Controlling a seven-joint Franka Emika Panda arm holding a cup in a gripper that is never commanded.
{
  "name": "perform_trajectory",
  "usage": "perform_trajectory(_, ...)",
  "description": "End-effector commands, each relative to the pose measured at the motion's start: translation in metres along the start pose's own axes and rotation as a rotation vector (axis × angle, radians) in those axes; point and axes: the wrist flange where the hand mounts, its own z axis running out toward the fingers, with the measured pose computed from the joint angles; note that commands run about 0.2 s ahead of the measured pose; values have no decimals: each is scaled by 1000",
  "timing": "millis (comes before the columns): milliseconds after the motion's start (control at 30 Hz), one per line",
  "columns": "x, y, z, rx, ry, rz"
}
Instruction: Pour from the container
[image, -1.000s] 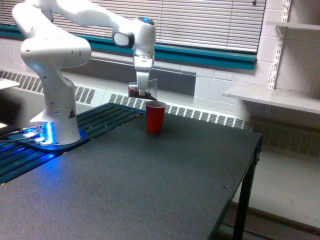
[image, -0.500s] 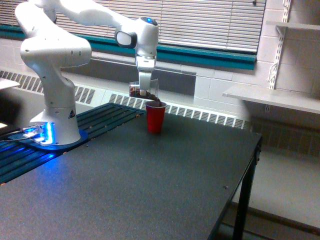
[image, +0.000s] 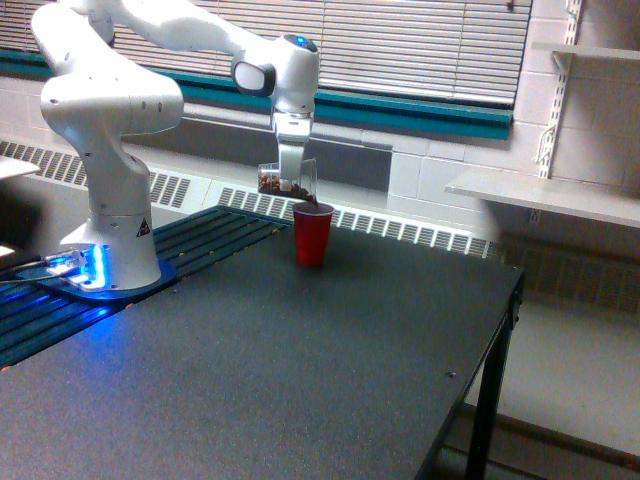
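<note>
A small clear container (image: 283, 181) with dark brown grains inside is tipped on its side, mouth toward the exterior view's right. My gripper (image: 289, 172) is shut on it, pointing roughly level from the white arm. Dark grains spill from its mouth into the red cup (image: 312, 234), which stands upright on the black table (image: 300, 380) just below and to the right of the container. The fingertips are partly hidden behind the clear plastic.
The arm's white base (image: 105, 235) stands at the exterior view's left with blue light at its foot. The table's edge (image: 495, 330) drops off at the right. A grey shelf (image: 545, 195) juts from the wall beyond it.
The gripper and container shifted slightly to the right and tipped further over the red cup. Dark grains now reach the cup's rim. The red cup has not moved.
</note>
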Motion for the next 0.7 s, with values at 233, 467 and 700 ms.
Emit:
perform_trajectory(233, 2, 1, 1, -14, -22, -20)
perform_trajectory(467, 4, 2, 0, -23, -29, -29)
perform_trajectory(700, 2, 0, 1, -42, -39, -55)
